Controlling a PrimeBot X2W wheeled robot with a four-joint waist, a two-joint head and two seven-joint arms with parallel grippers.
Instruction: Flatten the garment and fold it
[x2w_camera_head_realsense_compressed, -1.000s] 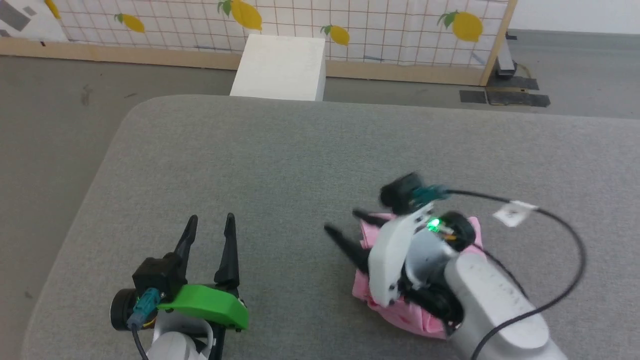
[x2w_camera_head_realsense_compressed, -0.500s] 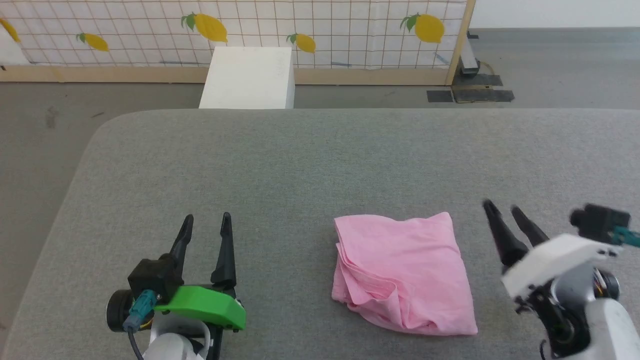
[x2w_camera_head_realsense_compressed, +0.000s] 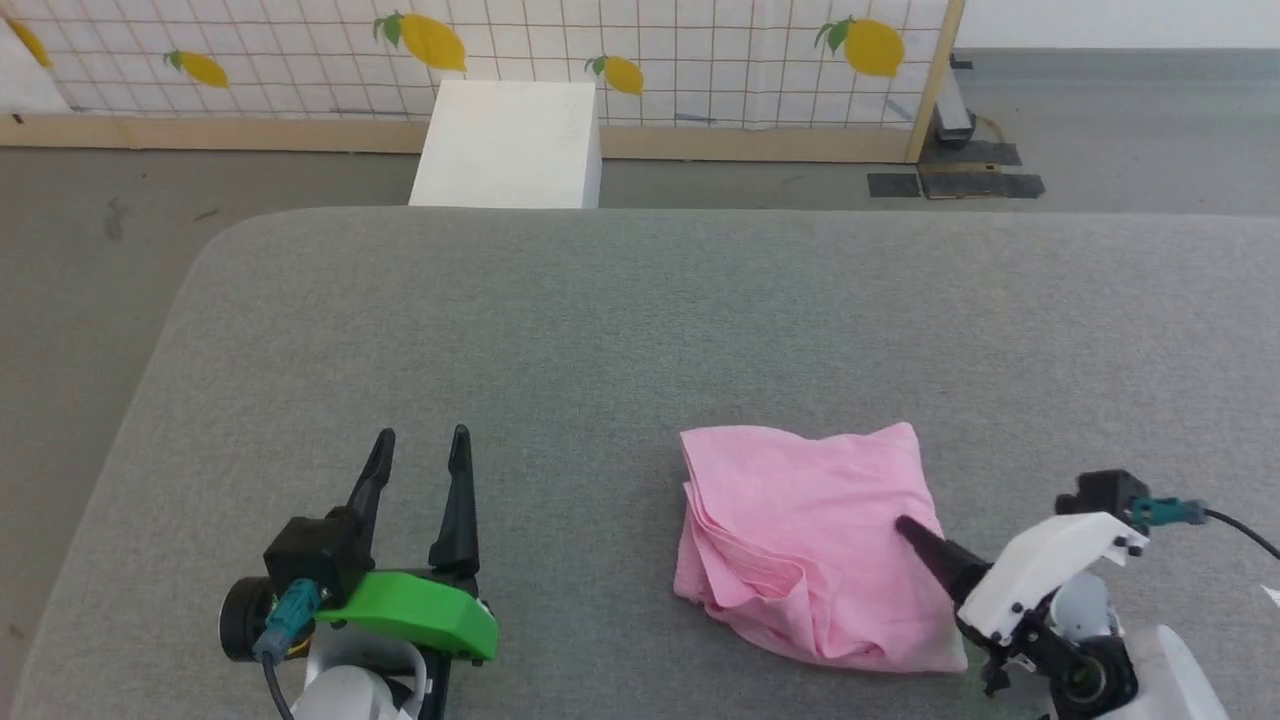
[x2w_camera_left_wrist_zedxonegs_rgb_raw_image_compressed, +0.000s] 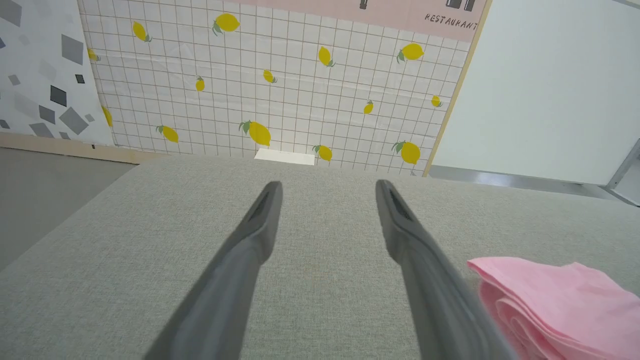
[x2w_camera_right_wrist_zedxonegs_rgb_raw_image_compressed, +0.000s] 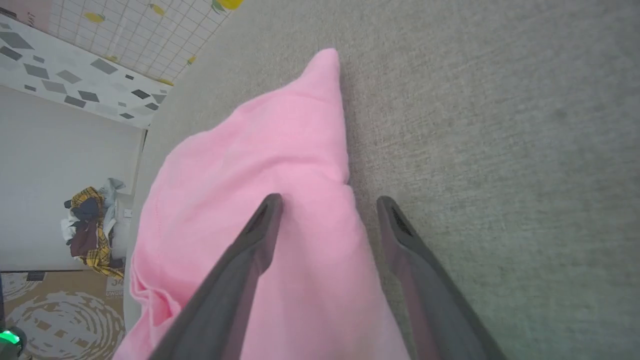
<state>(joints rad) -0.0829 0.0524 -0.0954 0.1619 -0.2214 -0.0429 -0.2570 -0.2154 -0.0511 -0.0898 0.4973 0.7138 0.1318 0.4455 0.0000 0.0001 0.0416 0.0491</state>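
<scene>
I am looking down on a grey padded table (x2w_camera_head_realsense_compressed: 600, 320) with rounded corners. Beyond its far edge there is grey floor, a lemon-print grid wall (x2w_camera_head_realsense_compressed: 700, 50) and a white block (x2w_camera_head_realsense_compressed: 510, 140) standing against the table's far side. From here I cannot tell whether that block is a box with anything in it. The garment (x2w_camera_head_realsense_compressed: 800, 540) lies on the near right part of the table, folded into a rough pink square with its layered edges stacked along the left side. My left gripper (x2w_camera_head_realsense_compressed: 422, 433) rests near left, well apart from the cloth, with its fingers spread and pointing away from me. My right gripper (x2w_camera_right_wrist_zedxonegs_rgb_raw_image_compressed: 328, 199) comes in from the near right with its fingers also spread. One is over the pink fabric and the other over bare grey surface just beside the garment's right edge. I cannot tell whether either tip touches the cloth. In the right wrist view a heap of clothes (x2w_camera_right_wrist_zedxonegs_rgb_raw_image_compressed: 92, 225) sits in the background.
</scene>
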